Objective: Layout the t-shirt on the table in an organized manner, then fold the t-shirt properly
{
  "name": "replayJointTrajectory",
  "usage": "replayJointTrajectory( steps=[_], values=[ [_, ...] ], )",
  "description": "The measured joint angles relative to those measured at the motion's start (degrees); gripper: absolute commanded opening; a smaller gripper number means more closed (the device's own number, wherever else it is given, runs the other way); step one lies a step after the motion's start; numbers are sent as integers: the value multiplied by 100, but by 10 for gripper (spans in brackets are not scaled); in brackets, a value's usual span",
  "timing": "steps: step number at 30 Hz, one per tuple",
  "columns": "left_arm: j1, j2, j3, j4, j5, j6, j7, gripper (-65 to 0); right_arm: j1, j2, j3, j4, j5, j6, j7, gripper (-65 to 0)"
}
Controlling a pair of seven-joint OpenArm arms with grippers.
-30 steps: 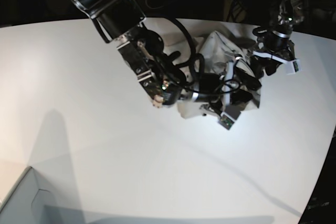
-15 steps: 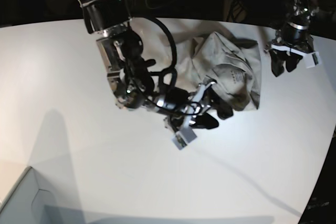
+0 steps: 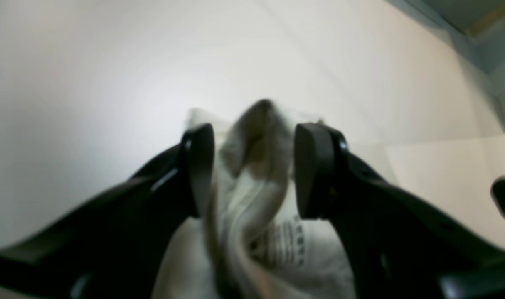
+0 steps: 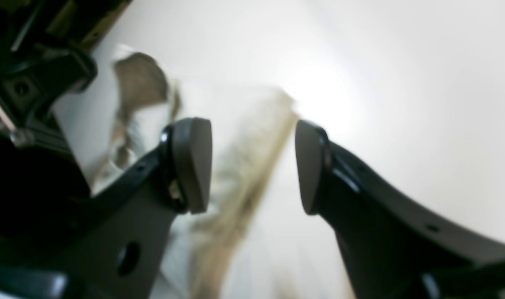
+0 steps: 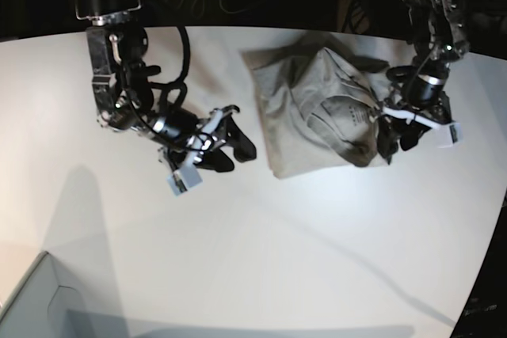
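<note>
right arm (image 5: 226, 144) withdrawn, t-shirt (image 5: 317, 108) crumpled

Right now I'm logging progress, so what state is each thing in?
t-shirt: crumpled in a bunched heap on the table, neither laid flat nor folded.
left gripper: jaws apart, nothing between them.
right gripper: open, holding nothing, apart from the shirt.
table: bears the shirt.
</note>
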Motion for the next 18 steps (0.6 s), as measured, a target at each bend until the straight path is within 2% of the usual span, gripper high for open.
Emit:
replayJointTrajectory(
  steps=[2, 8, 18],
  values=[
    [-157, 11, 7, -125, 7, 26, 205, -345, -127, 48, 26, 122, 0, 2, 0, -324],
    [-216, -72, 446, -168, 0, 59, 205, -346, -380, 138, 35, 378, -7, 2, -11, -324],
    [160, -66, 420, 76, 4, 33, 243, -346, -459, 140, 42, 457, -9, 2, -2, -324]
  ],
)
